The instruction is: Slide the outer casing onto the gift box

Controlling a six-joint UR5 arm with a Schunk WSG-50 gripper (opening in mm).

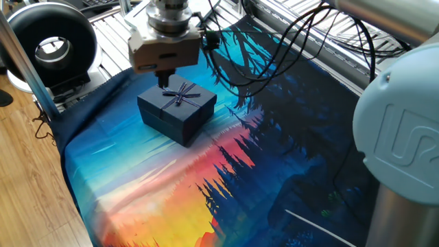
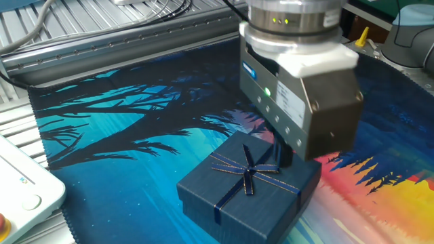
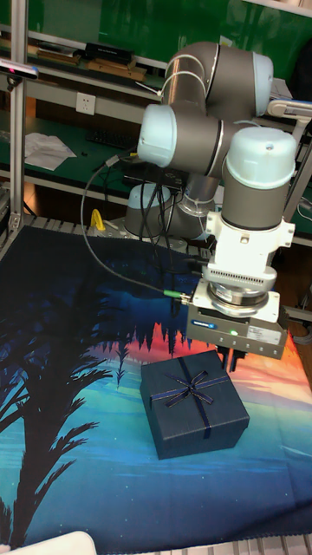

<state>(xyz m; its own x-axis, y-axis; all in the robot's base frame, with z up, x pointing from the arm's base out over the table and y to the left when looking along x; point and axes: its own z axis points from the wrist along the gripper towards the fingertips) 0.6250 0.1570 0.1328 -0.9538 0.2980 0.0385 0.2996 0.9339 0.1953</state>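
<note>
The outer casing (image 1: 177,110), a dark navy square box with a thin ribbon bow on top, rests on the printed cloth. It also appears as the outer casing (image 2: 247,186) and the outer casing (image 3: 195,414) in the two remaining views. The gift box is this same box, in plain view. My gripper (image 1: 164,80) hangs just above the casing's far top edge, fingertips close to the lid, holding nothing. Seen low over the rim in the other fixed view, the gripper (image 2: 285,157) shows a single narrow dark tip, so its fingers look shut. The tall view has the gripper (image 3: 230,357) at the casing's back right corner.
A black ring-shaped device (image 1: 53,41) stands off the cloth at the left. A white control box (image 2: 20,190) lies by the cloth's edge. Loose black cables (image 1: 274,41) trail over the back of the cloth. The arm's pale blue joint (image 1: 405,137) fills the right.
</note>
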